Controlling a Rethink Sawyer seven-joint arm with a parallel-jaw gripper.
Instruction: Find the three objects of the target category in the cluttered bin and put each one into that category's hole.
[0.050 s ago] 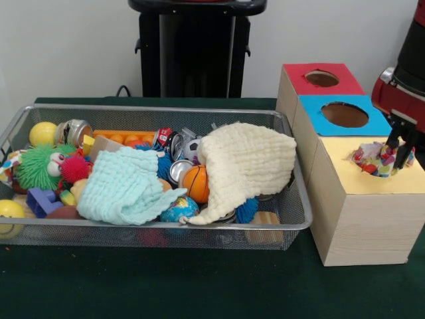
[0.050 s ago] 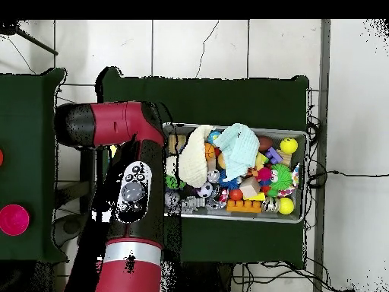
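— Which step is judged to be in hand?
— A drop. At the yellow box (image 1: 358, 199), nearest of three, a patterned cloth (image 1: 375, 159) is pinched by the gripper (image 1: 398, 151) over its hole.
— And next?
— Release is called for; further cloths (image 1: 249, 163) are seen in the wire bin (image 1: 292, 222).

front view looks low and near across the bin (image 1: 292, 219); overhead looks straight down from high; both share it.
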